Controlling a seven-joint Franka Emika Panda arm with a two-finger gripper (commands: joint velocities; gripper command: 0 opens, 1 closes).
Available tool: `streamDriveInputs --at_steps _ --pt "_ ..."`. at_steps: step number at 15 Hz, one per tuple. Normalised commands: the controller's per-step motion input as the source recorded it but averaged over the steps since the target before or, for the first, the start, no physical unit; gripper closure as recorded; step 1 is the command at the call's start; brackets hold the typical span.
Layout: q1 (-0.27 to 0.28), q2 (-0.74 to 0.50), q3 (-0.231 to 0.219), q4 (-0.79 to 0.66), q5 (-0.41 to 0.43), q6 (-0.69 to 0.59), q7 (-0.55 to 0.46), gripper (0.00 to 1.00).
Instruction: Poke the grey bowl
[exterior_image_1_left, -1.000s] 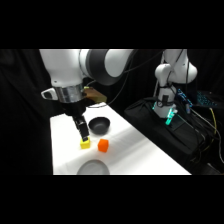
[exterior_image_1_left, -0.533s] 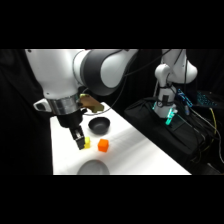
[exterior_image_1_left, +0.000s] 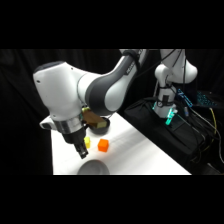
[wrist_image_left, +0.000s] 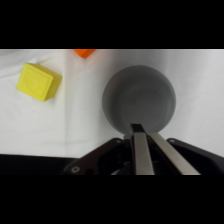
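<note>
Step in hand: approach, closing on target. Grey bowl (exterior_image_1_left: 93, 168) sits at bottom edge of side view, left of centre, on white table (exterior_image_1_left: 140, 150); in wrist view it fills centre-right. Gripper (exterior_image_1_left: 82, 152) hangs just above and left of bowl, seemingly not touching yet. Fingers (wrist_image_left: 141, 150) pressed together, clenched, nothing held; tips point at bowl's near rim. Next move likely calls for short descent onto rim or inside. Yellow cube (wrist_image_left: 38, 81) upper left, orange cube (wrist_image_left: 85, 52) at top edge, black bowl (exterior_image_1_left: 100, 125) behind.
</note>
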Motion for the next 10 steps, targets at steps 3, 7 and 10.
streamDriveInputs --at_steps 3,7,10 --pt "0.002 0.17 0.063 0.05 -0.022 0.22 -0.17 1.00" --pt "0.013 0.18 0.066 0.09 -0.013 0.16 -0.18 1.00" --pt "0.019 0.13 0.049 0.10 -0.024 0.14 -0.18 1.00"
